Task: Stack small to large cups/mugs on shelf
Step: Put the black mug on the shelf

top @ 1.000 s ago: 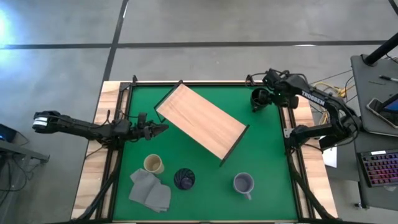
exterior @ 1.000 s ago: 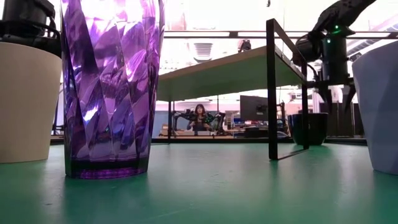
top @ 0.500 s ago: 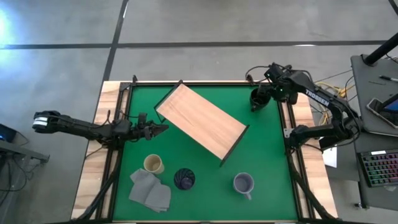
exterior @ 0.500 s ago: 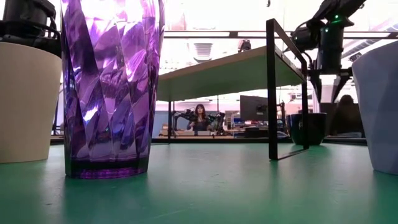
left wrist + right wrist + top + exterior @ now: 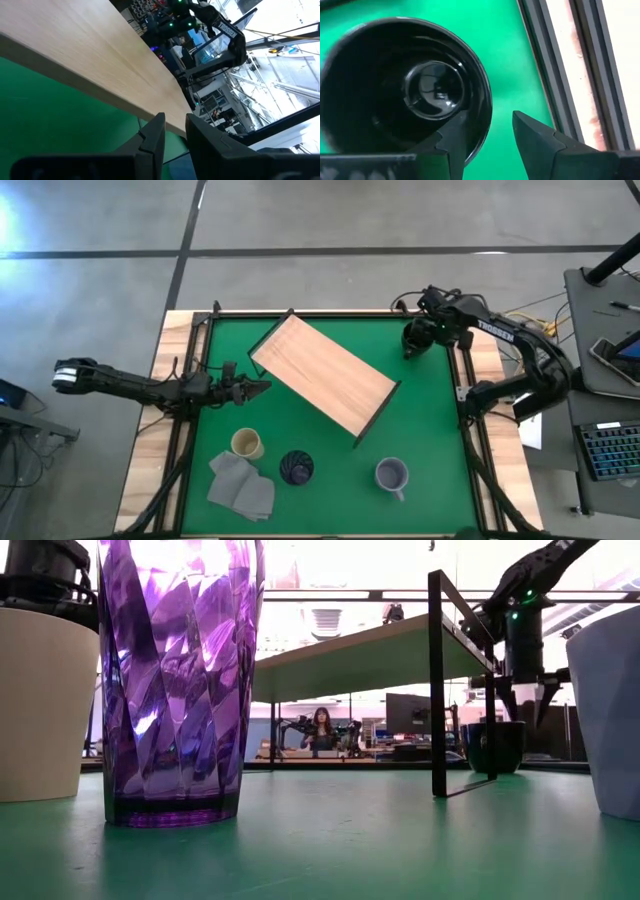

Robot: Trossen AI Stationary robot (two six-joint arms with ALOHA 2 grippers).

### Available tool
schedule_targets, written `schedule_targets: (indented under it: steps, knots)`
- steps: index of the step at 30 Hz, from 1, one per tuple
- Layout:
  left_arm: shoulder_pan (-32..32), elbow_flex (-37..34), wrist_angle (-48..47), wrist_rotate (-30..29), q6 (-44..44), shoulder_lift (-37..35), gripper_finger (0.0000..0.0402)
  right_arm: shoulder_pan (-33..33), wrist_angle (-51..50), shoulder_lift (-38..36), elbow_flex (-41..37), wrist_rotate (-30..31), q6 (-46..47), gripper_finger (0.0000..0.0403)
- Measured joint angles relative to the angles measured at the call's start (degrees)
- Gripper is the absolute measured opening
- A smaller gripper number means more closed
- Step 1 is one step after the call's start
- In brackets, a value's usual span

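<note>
The black-green mug (image 5: 414, 340) stands upright on the green mat at the far right; it also shows in the low view (image 5: 495, 746). My right gripper (image 5: 490, 137) is open just above it, pointing down. One finger (image 5: 451, 142) is over the mug's hollow and the other (image 5: 535, 142) is outside its rim (image 5: 482, 110). The light-wood shelf (image 5: 325, 373) stands slantwise mid-table. My left gripper (image 5: 262, 386) is slightly open and level beside the shelf's left corner. The cream-tan cup (image 5: 247, 444), purple tumbler (image 5: 296, 468) and lavender-grey mug (image 5: 391, 475) stand near the front edge.
A folded grey cloth (image 5: 242, 486) lies at the front left beside the cream-tan cup. The table's black frame rail (image 5: 547, 75) runs close to the black-green mug on the right. Bare green mat (image 5: 430, 420) lies between the shelf and the right edge.
My right gripper has risen a little above the black-green mug, shifted slightly toward the table's left, and come down again over the mug's rim. The mug has stayed in place.
</note>
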Motion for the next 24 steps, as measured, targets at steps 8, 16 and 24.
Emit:
schedule_targets:
  steps: [8, 16, 24]
  knots:
    - [0.0, -0.1, 0.0, 0.0, 1.4, 0.8, 0.0063, 0.0, 1.4, 6.3, 0.0, 0.8, -1.6, 0.0148]
    - [0.0, -0.1, 0.0, 0.0, 2.6, 0.9, 0.0063, 0.0, 1.8, 8.3, 0.0, 1.2, -4.2, 0.0088]
    - [0.0, 0.1, 0.0, 0.6, 2.5, 1.0, 0.0063, 0.1, 0.4, 4.1, -0.1, 1.7, -4.8, 0.0021]
